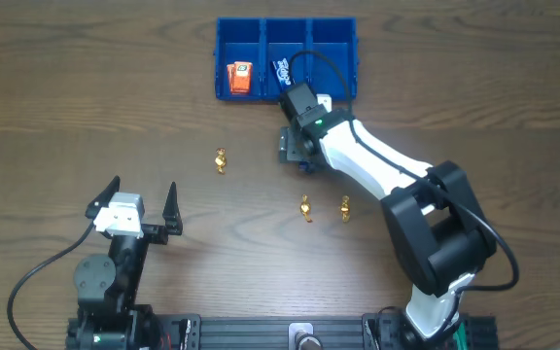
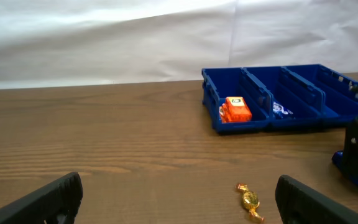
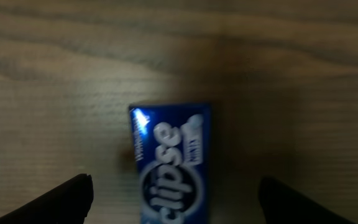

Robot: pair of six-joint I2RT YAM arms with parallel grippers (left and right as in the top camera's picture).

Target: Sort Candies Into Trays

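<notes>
Black-jointed arms (image 1: 372, 160) with white shells, looping black cables (image 1: 37, 277), dark tapered fingers (image 1: 174, 199), a small green wrist light (image 1: 311, 121)

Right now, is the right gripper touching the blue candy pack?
Apart. The right wrist view shows the right gripper open around the blue candy pack, with bare table between the pack and both fingers.

The table (image 1: 56, 87) was wood with a visible grain and a matt finish. The blue tray (image 1: 221, 49) looked like smooth hard plastic. The gold candies (image 1: 222, 160) wore shiny crinkled foil, and the blue pack (image 3: 173, 165) was glossy.
</notes>
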